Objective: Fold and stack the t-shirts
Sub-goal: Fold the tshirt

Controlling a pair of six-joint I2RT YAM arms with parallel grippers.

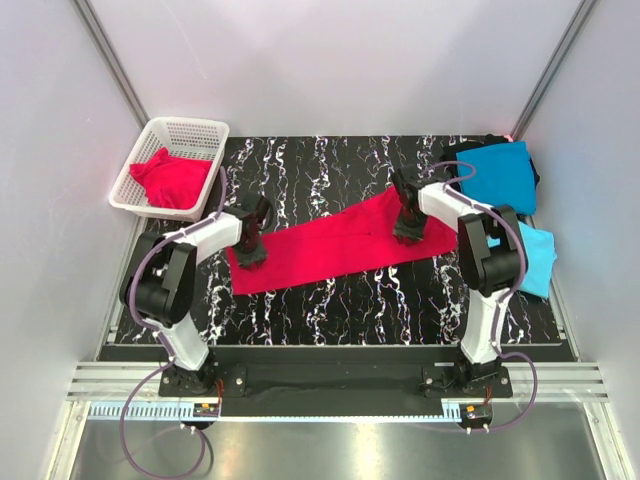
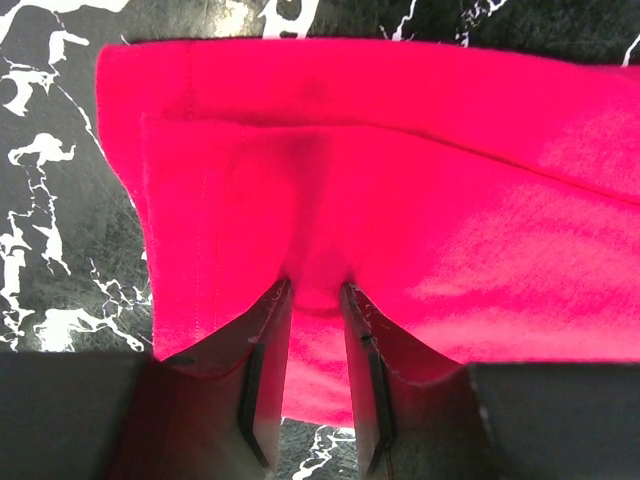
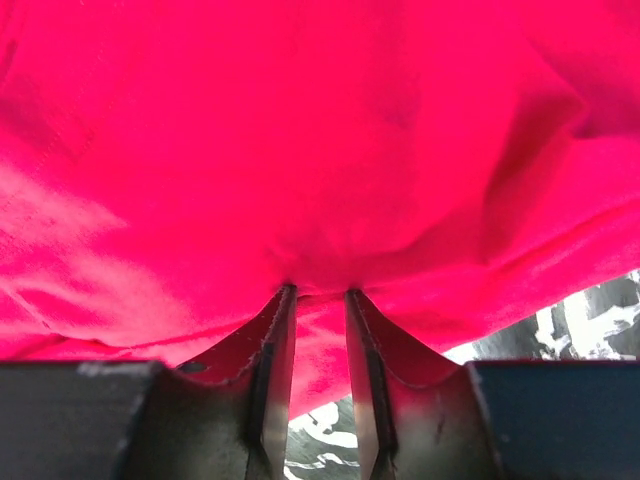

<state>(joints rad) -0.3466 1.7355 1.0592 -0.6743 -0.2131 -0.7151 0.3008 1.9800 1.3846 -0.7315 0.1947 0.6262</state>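
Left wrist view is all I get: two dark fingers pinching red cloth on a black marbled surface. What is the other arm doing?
Observer: The right gripper is pinching the same red t-shirt at its opposite end. From above, the shirt is a long folded strip lying diagonally between the two arms.
Operator: Are there other shirts I can't see?
Observer: Yes, two blue ones lie along the right edge of the table: a teal-blue shirt at the far corner and a sky-blue shirt nearer the arms.
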